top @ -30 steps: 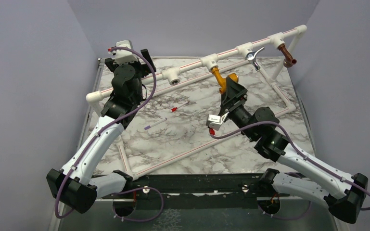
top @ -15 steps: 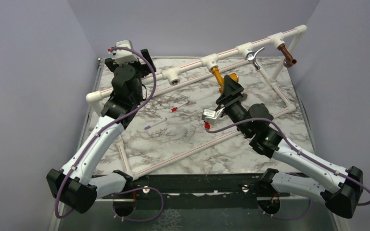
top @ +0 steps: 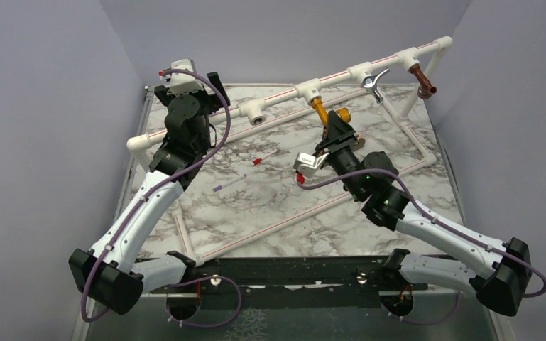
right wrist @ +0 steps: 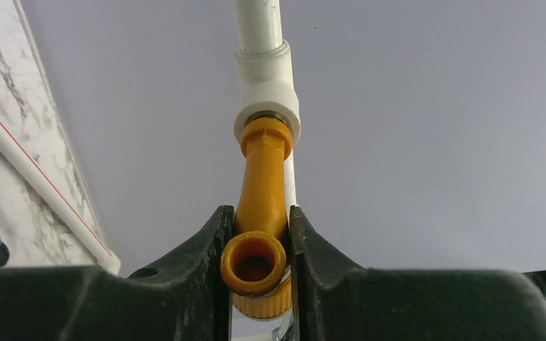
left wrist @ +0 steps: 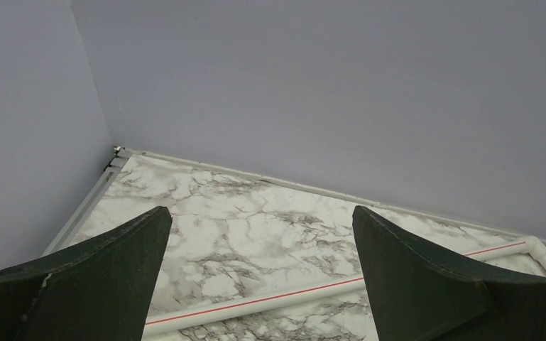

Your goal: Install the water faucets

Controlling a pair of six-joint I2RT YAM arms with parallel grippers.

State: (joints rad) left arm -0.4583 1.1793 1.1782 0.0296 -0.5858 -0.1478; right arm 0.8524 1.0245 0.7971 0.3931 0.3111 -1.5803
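Two arms are reaching out from the near edge of the marble worktop (top: 277, 206). The right arm is stretching forward and inward. The right end effector (right wrist: 255, 238) is pinching the spout of the mustard-yellow faucet (right wrist: 264, 177) from both sides. This faucet is sitting with its hexagon end in a white tee fitting (right wrist: 266, 85) on the raised pipe (top: 337, 77), so I judge that the step in hand is screwing it tight. The next move is probably asking for a wrist turn about the thread, without bending the pipe.

The left arm is bending up at the far left corner, with the left end effector (left wrist: 259, 217) spread and holding nothing. Farther along, the chrome faucet (top: 375, 82) and the copper-brown faucet (top: 422, 79) are sitting in their fittings.
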